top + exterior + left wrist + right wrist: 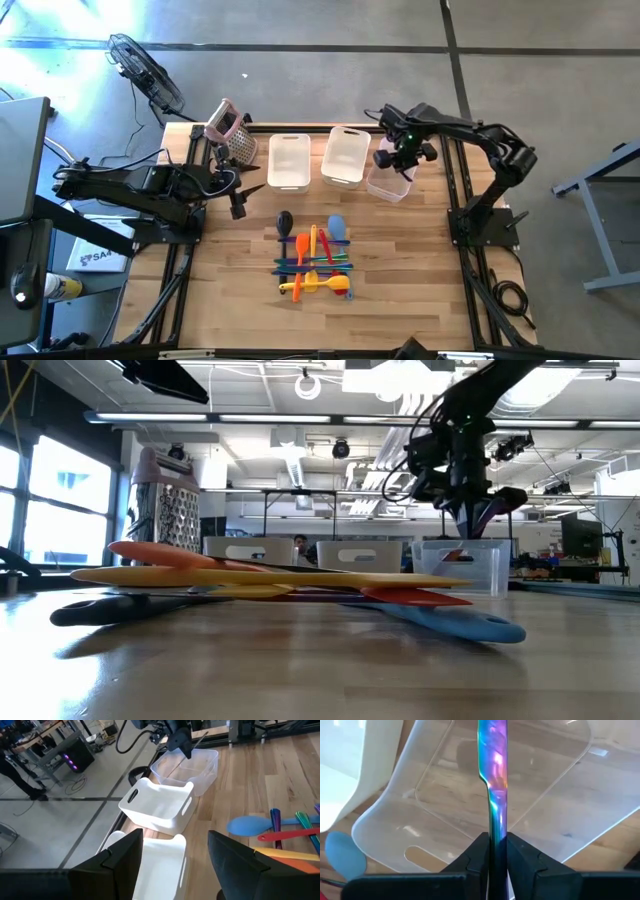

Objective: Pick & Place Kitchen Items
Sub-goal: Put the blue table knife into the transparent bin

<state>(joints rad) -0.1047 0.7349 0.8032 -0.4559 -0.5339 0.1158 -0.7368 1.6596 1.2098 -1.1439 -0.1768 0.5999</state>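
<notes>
My right gripper (396, 158) hangs over the clear bin (390, 186) at the far right of the bin row, shut on a slim utensil (493, 780) with a rainbow sheen. The other kitchen items, slim utensils in orange, yellow, red, blue and green plus a dark one, lie crossed in a pile (313, 262) flat on the table's middle. My left gripper (238, 206) waits open at the table's left, pointing toward the bins, with nothing between its fingers (125, 855). My right gripper pinches the rainbow utensil between its two fingers, on the flat faces of its narrow stem (495, 837). The fingers point down and cross the utensil at a slant. It slopes down between them, lifted clear, its wider lower part (492, 750) over the clear bin's floor (470, 805).
Two white bins (288, 160) (346, 155) stand side by side to the left of the clear one. A metal box grater (230, 130) with a pink handle stands at the far left corner. Bare wood lies around the pile and along the near edge.
</notes>
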